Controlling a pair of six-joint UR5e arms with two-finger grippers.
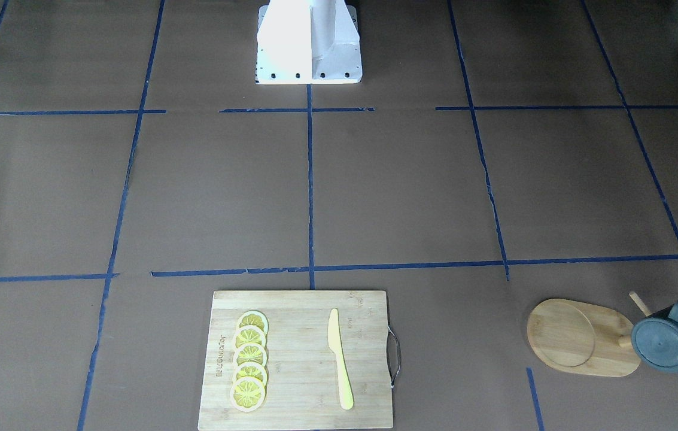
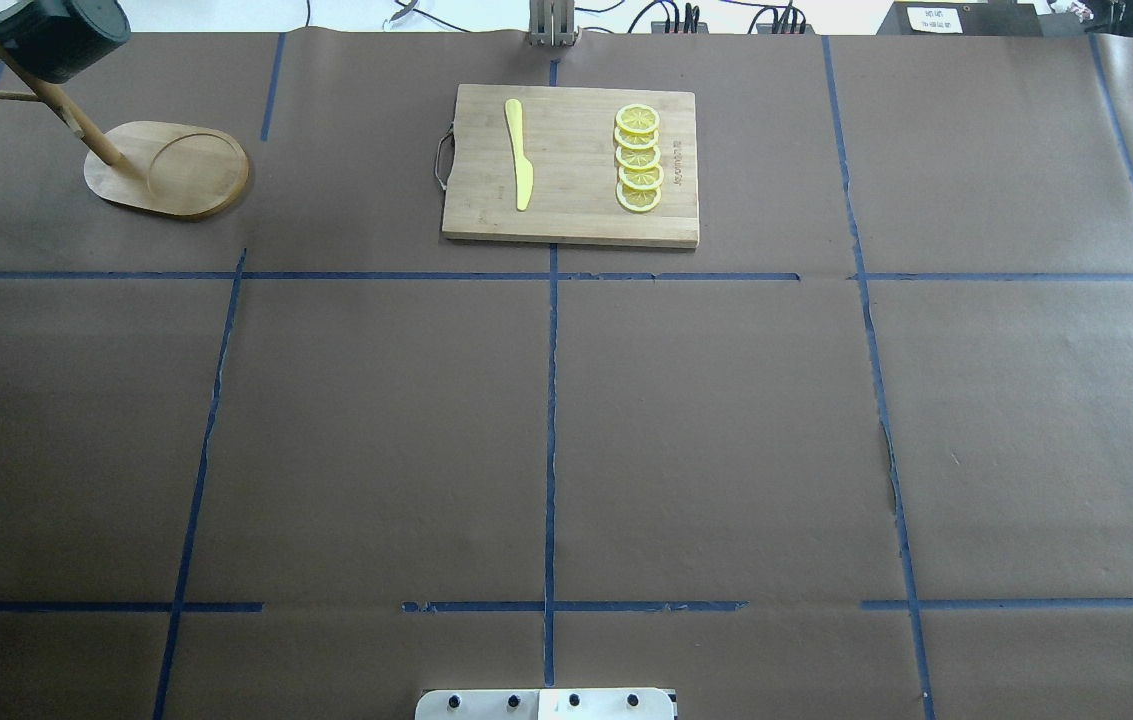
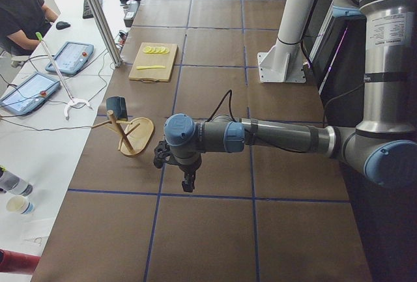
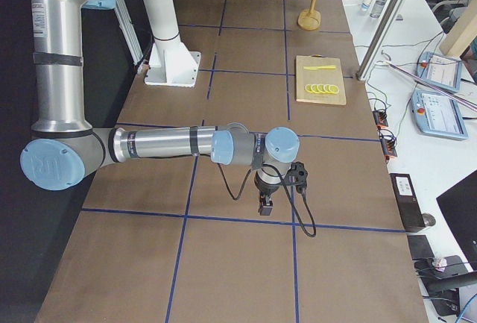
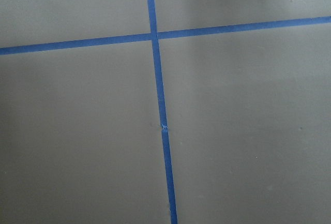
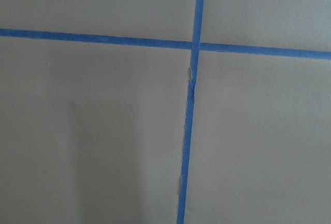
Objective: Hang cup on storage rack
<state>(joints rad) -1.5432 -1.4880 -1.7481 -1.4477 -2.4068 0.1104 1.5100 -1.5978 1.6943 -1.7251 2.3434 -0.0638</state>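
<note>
The cup (image 1: 671, 338) shows, from across the table, at the frame's right edge. It sits up on the storage rack (image 1: 578, 338), base toward the camera and handle uppermost, clear of the table (image 1: 404, 191). A cutting board (image 1: 297, 389) with lemon slices (image 1: 250, 359) and a knife (image 1: 339, 358) lies along the operators' edge, well apart from the rack. The wide brown middle lies open.

From overhead, cup and rack fill the far left corner, the cup almost at the table's edge, and no arm reaches in.

From the robot's left end, the near arm stretches low over the table and the left gripper (image 3: 187, 181) points down near the rack's base. The cup hangs higher up, beside it. I cannot tell how far its fingers are parted, but it holds nothing.

From the right end, the right gripper (image 4: 264, 205) hangs over bare paper with the cup far off at the table's other end. I cannot tell how far its fingers are parted either, but it is empty too.

Both wrist cameras show only brown paper crossed by blue tape (image 5: 159, 105).
</note>
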